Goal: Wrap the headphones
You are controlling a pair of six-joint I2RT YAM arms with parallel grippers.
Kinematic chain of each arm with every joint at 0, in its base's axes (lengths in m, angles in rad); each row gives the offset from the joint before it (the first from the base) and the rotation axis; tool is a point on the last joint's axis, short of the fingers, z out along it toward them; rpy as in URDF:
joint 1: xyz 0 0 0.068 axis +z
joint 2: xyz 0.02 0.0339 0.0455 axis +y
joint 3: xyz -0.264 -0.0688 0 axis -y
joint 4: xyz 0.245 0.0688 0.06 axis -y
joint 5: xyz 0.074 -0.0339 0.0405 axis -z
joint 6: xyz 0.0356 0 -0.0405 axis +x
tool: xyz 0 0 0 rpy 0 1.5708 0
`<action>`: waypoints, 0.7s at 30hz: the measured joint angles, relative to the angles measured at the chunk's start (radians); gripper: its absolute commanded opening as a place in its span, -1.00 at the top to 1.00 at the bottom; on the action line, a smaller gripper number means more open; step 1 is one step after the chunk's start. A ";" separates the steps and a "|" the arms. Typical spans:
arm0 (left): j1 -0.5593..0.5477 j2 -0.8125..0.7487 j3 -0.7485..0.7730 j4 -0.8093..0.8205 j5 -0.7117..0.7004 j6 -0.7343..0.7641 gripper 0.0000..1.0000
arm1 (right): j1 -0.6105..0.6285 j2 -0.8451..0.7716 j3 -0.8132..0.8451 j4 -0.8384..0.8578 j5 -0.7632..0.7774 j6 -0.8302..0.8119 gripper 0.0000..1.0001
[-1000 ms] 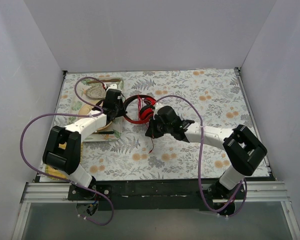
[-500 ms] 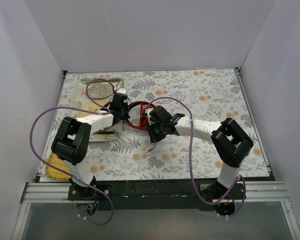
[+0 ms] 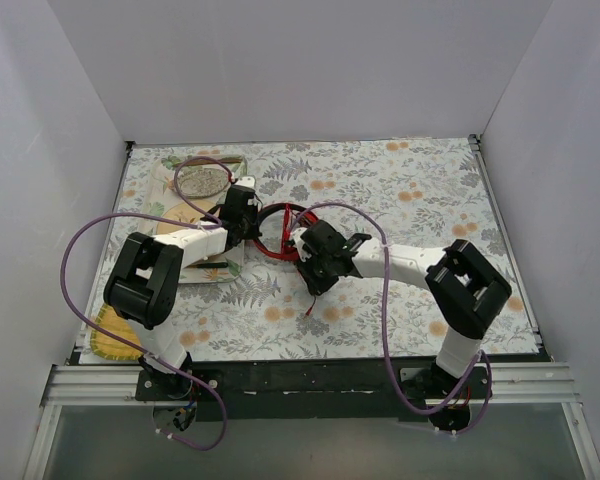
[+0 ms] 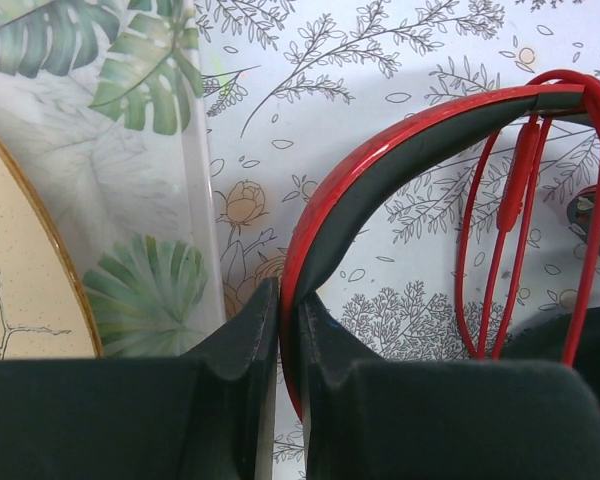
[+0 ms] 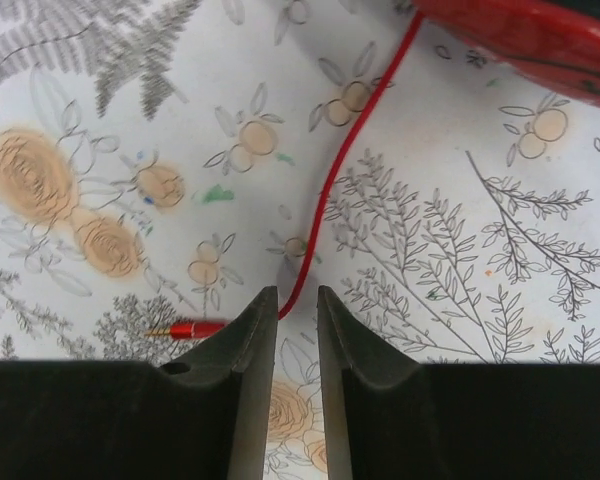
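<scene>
Partly wrapped: the left gripper [image 4: 290, 330] pinches the headband [image 4: 400, 140] of the red over-ear headphones [image 4: 315, 235]; the tail of the thin red cable [image 5: 330, 190] lies loose between the right gripper [image 5: 298, 320]'s slightly parted jaws

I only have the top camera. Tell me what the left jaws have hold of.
Observer: They are shut on the headphones, pinching the headband's thin edge.
Operator: Now report the right jaws.
Observer: They stand apart over the floral cloth; the red cable runs into a gap wider than itself.
Operator: Describe the wrapping so far.
Observer: Several cable strands hang over the headband, to one side of the left jaws.
</scene>
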 measured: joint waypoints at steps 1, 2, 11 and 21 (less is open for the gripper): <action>0.000 0.000 0.000 0.001 0.006 0.005 1.00 | 0.008 -0.016 -0.009 0.003 -0.003 -0.025 0.36; 0.000 0.000 0.000 0.003 0.015 0.012 1.00 | 0.018 -0.040 -0.021 0.006 -0.007 -0.051 0.35; 0.000 0.000 -0.011 0.014 0.075 0.055 1.00 | 0.061 -0.440 -0.175 0.170 -0.213 -0.559 0.14; 0.000 0.002 -0.016 0.019 0.109 0.065 1.00 | 0.092 -0.155 0.022 -0.183 -0.327 -1.201 0.18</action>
